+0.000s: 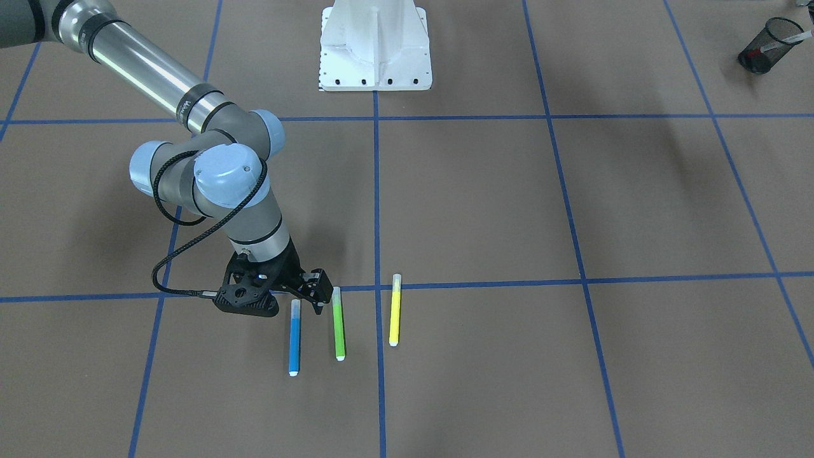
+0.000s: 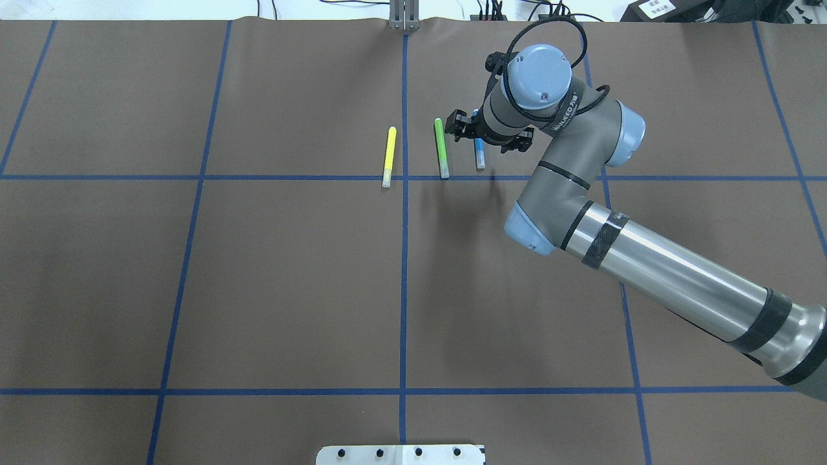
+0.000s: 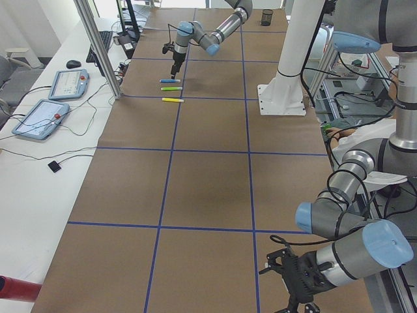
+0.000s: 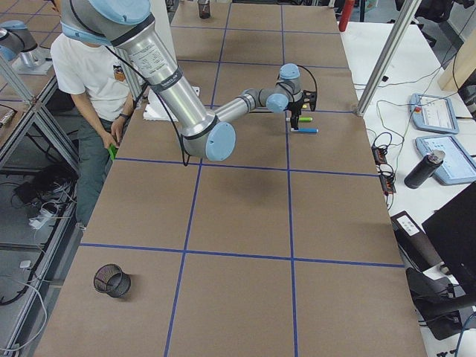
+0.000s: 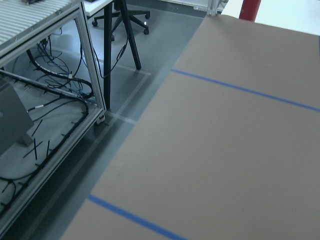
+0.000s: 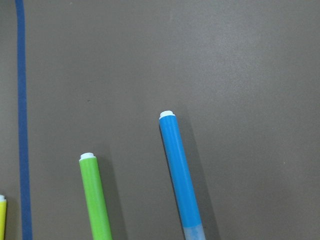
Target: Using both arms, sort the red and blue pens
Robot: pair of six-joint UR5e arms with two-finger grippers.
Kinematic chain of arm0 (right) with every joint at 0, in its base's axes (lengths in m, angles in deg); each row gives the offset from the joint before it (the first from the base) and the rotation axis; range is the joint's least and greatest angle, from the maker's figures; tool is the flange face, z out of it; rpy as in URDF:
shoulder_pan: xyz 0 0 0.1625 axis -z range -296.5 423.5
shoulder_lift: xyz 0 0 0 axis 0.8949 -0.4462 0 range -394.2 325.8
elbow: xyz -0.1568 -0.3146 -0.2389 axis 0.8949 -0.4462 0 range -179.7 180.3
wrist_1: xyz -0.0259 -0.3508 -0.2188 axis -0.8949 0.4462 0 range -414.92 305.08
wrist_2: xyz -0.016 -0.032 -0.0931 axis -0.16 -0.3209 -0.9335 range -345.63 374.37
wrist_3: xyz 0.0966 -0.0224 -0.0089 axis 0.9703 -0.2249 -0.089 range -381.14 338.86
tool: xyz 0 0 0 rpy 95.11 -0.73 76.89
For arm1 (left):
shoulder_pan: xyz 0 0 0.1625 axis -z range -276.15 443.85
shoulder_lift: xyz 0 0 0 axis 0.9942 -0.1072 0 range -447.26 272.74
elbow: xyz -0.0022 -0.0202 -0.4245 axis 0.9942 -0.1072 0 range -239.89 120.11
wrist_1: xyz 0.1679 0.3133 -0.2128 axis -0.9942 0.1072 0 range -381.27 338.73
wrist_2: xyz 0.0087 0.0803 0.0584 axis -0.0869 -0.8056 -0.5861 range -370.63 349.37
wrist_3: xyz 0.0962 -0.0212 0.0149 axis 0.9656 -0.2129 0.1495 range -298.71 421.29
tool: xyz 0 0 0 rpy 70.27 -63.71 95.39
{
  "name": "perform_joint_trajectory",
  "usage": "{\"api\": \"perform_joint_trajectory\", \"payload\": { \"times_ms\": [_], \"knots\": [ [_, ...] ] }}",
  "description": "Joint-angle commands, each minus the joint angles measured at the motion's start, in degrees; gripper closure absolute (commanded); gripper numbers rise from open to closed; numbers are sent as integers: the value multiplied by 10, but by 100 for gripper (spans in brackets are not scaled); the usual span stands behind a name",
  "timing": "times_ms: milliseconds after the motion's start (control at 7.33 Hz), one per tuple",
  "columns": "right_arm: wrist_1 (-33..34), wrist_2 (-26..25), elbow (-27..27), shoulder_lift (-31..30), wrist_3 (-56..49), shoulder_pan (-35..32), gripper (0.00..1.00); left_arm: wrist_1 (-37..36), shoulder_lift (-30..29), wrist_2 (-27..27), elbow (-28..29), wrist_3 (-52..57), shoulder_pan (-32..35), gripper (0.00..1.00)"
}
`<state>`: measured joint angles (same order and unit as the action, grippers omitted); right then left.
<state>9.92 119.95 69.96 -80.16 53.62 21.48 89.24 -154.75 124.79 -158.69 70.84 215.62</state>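
- Jaws of the right gripper are standing spread apart and gripping nothing, with the two black fingers showing on either side of the wrist in the overhead view.
- That gripper is hanging over the blue pen, clear of it and pointing down at the table.
- The blue pen is lying flat on the brown table, far from the robot's base, with its clear cap end pointing toward the robot and its white end pointing away.
- A green pen is lying just beside the blue one and roughly parallel to it, not touching it. A yellow pen is lying a little further along, on the other side of a blue tape line.
- The right wrist camera is looking down on the white ends of the blue and green pens, and no fingers are showing in its picture.
- The red pen, with its whitish clear cap, is sticking out of a black mesh cup at the table's corner on the robot's left, well apart from the other pens.
- The left gripper is hanging at the table's edge near the left end, far from the blue, green and yellow pens. It is showing only in the side view, with its jaws standing open.
- A person in a white T-shirt is standing beside the table, near the robot's base.
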Motion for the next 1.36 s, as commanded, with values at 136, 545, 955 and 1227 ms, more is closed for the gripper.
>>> {"api": "perform_joint_trajectory", "payload": {
  "times_ms": [136, 545, 955, 1227],
  "knots": [
    [-1, 17, -60, 31, 4, -11, 4, -136, -154, 6, -6, -85, -157, 0],
    [-2, 52, -131, 76, 33, -36, 6, -154, -225, 43, -3, -173, -242, 0],
    [-72, 53, -204, 95, 32, -34, 12, -155, -236, 53, -3, -189, -255, 0],
    [-71, 76, -204, 97, 13, -38, 33, -155, -238, 53, -3, -197, -259, 0]
  ]
}}
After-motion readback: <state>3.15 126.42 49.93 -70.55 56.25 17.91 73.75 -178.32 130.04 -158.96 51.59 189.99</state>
